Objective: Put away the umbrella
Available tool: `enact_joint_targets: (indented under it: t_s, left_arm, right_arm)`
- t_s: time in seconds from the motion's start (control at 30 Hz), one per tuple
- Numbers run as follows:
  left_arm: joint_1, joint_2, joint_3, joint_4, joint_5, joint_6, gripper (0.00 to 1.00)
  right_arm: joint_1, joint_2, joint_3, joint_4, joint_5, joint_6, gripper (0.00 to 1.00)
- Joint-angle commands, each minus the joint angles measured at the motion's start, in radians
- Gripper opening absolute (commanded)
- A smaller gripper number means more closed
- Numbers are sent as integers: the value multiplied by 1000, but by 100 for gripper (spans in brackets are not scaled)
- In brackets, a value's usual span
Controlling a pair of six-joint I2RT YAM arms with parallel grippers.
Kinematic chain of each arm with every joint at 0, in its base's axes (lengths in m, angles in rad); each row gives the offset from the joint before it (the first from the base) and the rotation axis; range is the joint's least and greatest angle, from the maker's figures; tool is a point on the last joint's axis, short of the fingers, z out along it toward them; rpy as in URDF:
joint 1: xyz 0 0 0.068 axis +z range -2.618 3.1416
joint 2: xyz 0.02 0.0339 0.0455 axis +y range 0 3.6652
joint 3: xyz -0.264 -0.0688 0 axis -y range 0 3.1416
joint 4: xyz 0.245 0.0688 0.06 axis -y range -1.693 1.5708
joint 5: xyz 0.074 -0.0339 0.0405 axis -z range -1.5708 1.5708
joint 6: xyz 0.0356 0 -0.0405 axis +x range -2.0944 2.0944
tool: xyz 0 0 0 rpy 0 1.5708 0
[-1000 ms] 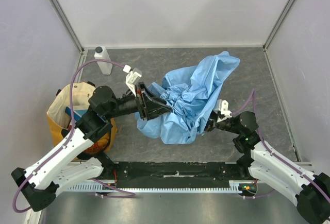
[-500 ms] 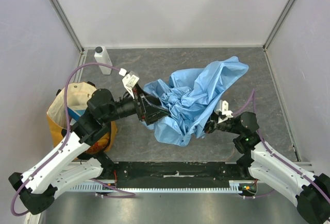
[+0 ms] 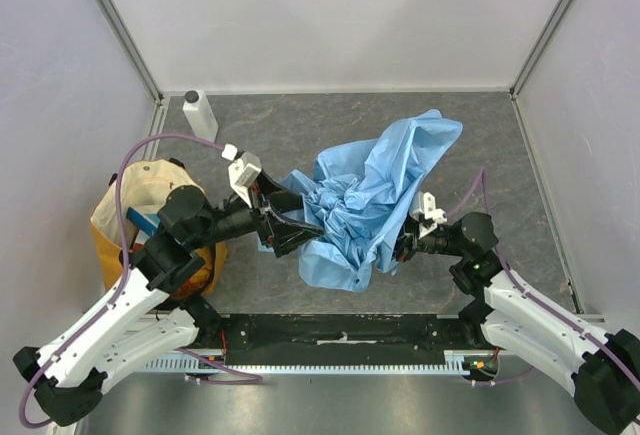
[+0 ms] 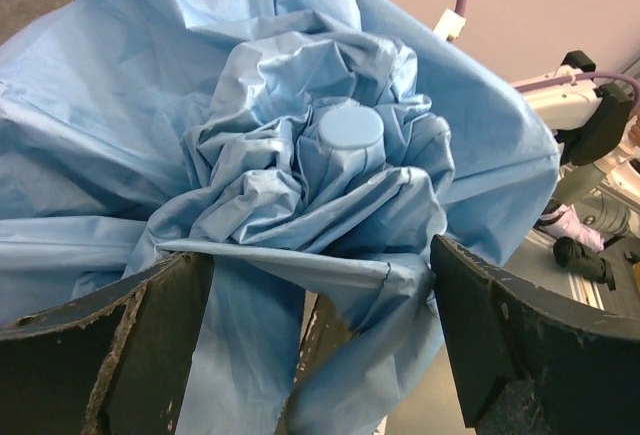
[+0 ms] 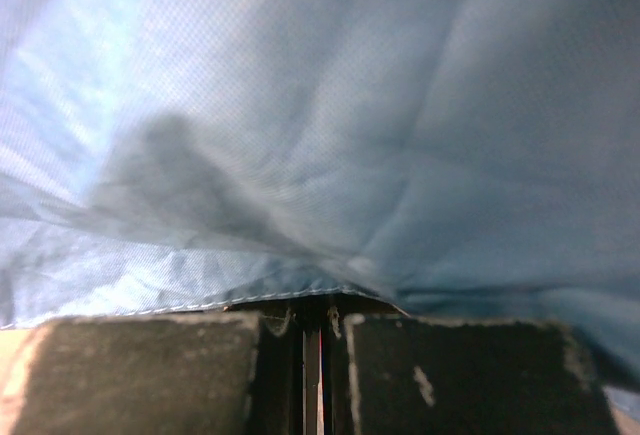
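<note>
The umbrella (image 3: 380, 180) is a crumpled sky-blue canopy, half collapsed and lifted above the middle of the table. Its round blue top cap (image 4: 349, 127) faces the left wrist camera. My left gripper (image 3: 300, 230) stands open at the canopy's left side; loose fabric (image 4: 300, 275) hangs between its spread fingers, and neither finger presses on it. My right gripper (image 3: 402, 248) is tucked under the canopy's near right edge. In the right wrist view the right gripper (image 5: 322, 330) is shut on a thin dark part of the umbrella (image 5: 350, 105), whose fabric fills the view. The shaft is hidden.
A yellow-and-cream tote bag (image 3: 125, 205) sits at the left edge beside the left arm, with a blue item inside. A white plastic bottle (image 3: 200, 115) stands in the far left corner. White walls enclose the grey table (image 3: 500, 145).
My left gripper has opened, let go of the bunched fabric and drawn back to the left. The canopy has swung about and settled. The right gripper stays shut in place.
</note>
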Motion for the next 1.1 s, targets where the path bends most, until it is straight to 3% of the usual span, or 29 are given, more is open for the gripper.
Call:
enact_joint_targets:
  t_s: [0.0,0.13,0.27,0.33,0.47,0.73,0.97,1.07]
  left_arm:
    - [1,-50,49,-51,-32,47,95]
    - [1,-231,2,-68,-121,43,95]
    - [1,-325,-31,-126,-144,47,95]
    - [1,-306,-23,-158,-126,56,95]
    - [-1,-244,-26,-62,98,75,95]
    - [1,-78,20,55,178,29,96]
    - [1,-29,-29,246,245,-72,96]
    - [1,-3,-44,355,355,-121,96]
  right_arm:
    - [5,-4,99,45,-62,47,0]
    - [-22,13,125,35,-72,87,0]
    - [-31,48,137,147,-117,185,0]
    - [-31,56,146,167,-134,208,0]
    - [-32,50,160,134,-144,199,0]
    - [-31,51,163,101,-149,181,0]
    - [-31,68,165,106,-158,173,0]
    - [-31,71,165,100,-160,165,0]
